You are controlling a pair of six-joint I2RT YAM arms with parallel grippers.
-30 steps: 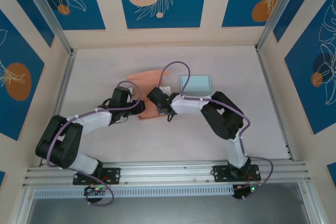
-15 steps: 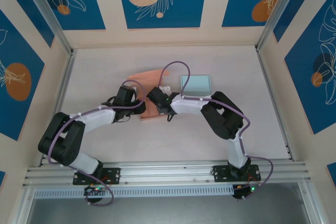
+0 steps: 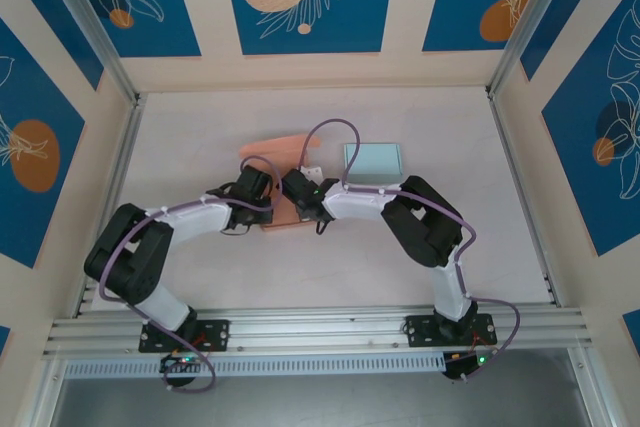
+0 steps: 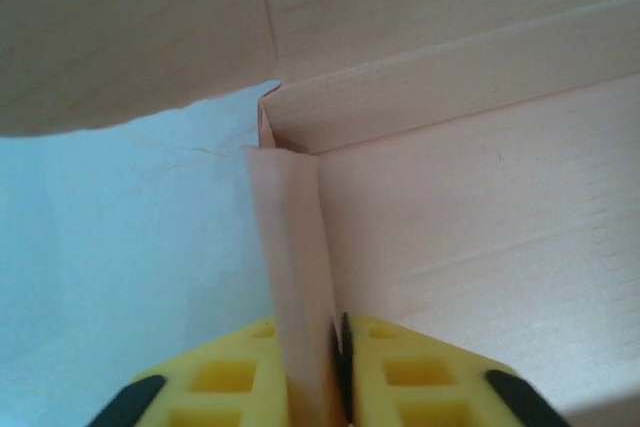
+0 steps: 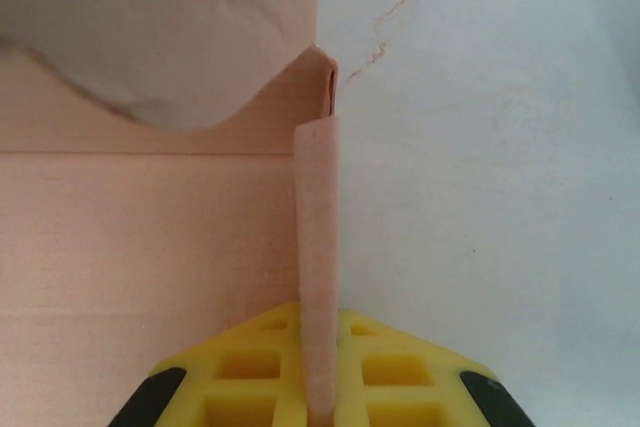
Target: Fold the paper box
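The pink paper box [image 3: 281, 213] lies mid-table with its lid flap [image 3: 276, 146] raised toward the back. My left gripper [image 3: 263, 190] reaches in from the left and my right gripper [image 3: 291, 186] from the right, close together over the box. In the left wrist view the yellow fingers [image 4: 232, 379] pinch an upright side wall [image 4: 290, 247], with the left gripper [image 4: 318, 387] shut on it beside the box floor [image 4: 480, 247]. In the right wrist view the right gripper [image 5: 321, 387] is shut on the other upright wall [image 5: 317, 227]; the box floor [image 5: 140, 247] lies to its left.
A light blue square box [image 3: 373, 160] sits just right of the pink one, behind the right arm's forearm. Aluminium rails [image 3: 112, 177] and patterned walls bound the table on three sides. The white tabletop [image 3: 200, 267] runs in front of the arms.
My left gripper has come down onto the box and closed on its side wall. The lid flap now stands steeper. The right gripper has kept its grip and barely moved.
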